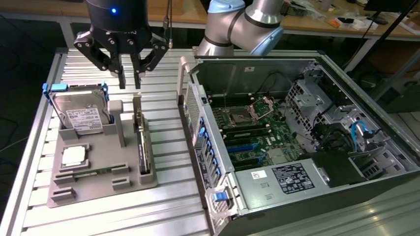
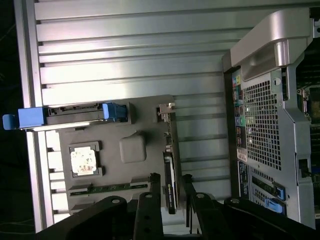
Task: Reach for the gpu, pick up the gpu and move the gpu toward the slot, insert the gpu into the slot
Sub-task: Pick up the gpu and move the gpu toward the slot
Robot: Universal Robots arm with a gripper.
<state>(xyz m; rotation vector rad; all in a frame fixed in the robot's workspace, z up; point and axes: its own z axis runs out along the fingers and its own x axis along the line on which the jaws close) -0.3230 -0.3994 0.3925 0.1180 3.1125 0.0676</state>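
Ribbed aluminium bench point(image 1: 98, 216) with a grey holder point(image 1: 125, 186) on the exterior view's left, and the gpu point(image 1: 142, 147) point(image 2: 170, 187) stands on edge in it, a thin dark card with a silver bracket at the far end. Fingers point(image 1: 122, 77) point(image 2: 150, 205) hover above it, spread and empty, not touching, and the card lines up between them in the wrist view. Off to the right, the blue slot point(image 1: 244, 147) sits inside the open PC case point(image 1: 367, 172).

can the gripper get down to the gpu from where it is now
Probably yes. The gripper hangs open above the gpu, which stands on edge in the grey holder with nothing over its top edge; the hard drive sits apart from it.
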